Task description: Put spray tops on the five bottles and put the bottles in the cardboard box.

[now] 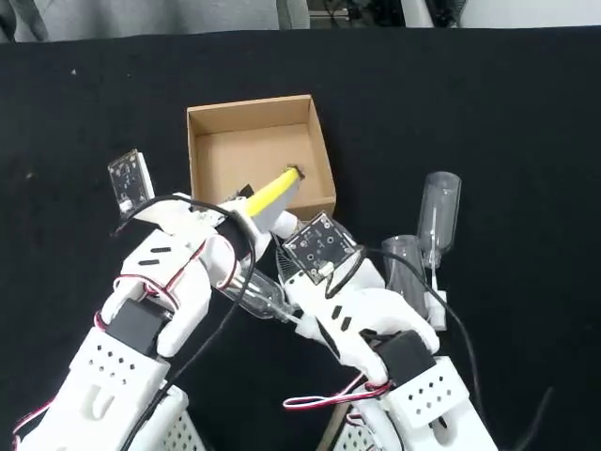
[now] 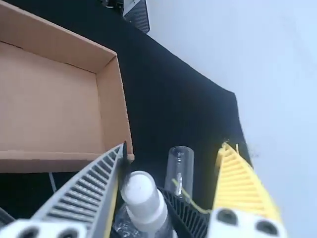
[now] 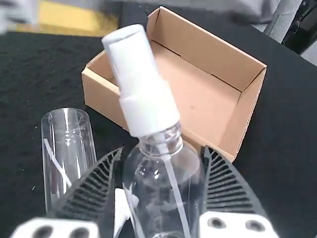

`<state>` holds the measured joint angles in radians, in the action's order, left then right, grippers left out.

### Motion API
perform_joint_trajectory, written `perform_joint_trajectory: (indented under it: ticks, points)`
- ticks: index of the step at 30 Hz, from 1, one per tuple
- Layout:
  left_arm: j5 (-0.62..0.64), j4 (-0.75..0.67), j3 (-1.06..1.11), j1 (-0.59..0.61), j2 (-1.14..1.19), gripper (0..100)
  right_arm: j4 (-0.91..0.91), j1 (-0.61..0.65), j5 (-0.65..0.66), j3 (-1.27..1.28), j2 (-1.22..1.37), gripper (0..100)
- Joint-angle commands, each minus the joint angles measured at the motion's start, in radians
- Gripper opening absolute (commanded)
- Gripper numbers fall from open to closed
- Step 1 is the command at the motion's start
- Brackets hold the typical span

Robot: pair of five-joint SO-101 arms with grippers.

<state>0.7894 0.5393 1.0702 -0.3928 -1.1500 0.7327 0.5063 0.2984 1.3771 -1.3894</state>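
A clear bottle (image 3: 163, 193) with a white spray top (image 3: 141, 84) on its neck sits between the fingers of my right gripper (image 3: 162, 149), which is shut on the bottle's body. Its top points toward the cardboard box (image 3: 208, 49). My left gripper (image 2: 173, 146) is open around the same spray top (image 2: 143, 196); the grey finger lies close beside it and the yellow finger (image 2: 237, 193) stands apart. From above, the yellow finger (image 1: 272, 193) reaches past the box's near wall (image 1: 315, 202), and the bottle (image 1: 258, 293) hangs between the two arms. The box (image 1: 249, 105) holds nothing.
Two more clear bottles (image 1: 439, 207) (image 1: 404, 258) lie to the right of the box, beside my right arm. A clear bottle lies close beside the held bottle. Black cloth (image 1: 488, 113) covers the table.
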Motion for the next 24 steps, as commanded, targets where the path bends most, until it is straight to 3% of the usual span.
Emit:
perform_joint_trajectory:
  ticks: [1,9,16,24]
  points:
    - [0.089,-0.003,-0.070,-0.012,-0.023,27,-0.026,-0.012,0.009,-0.004,-0.025,14.5]
    - [0.144,-0.003,-0.073,-0.019,-0.023,27,-0.023,-0.012,0.011,-0.004,-0.025,14.5]
    - [0.186,-0.002,-0.096,-0.099,-0.023,27,-0.031,-0.012,0.052,0.012,-0.025,14.5]
    - [0.190,-0.003,-0.104,-0.044,-0.025,27,-0.031,-0.012,0.051,0.013,-0.025,14.5]
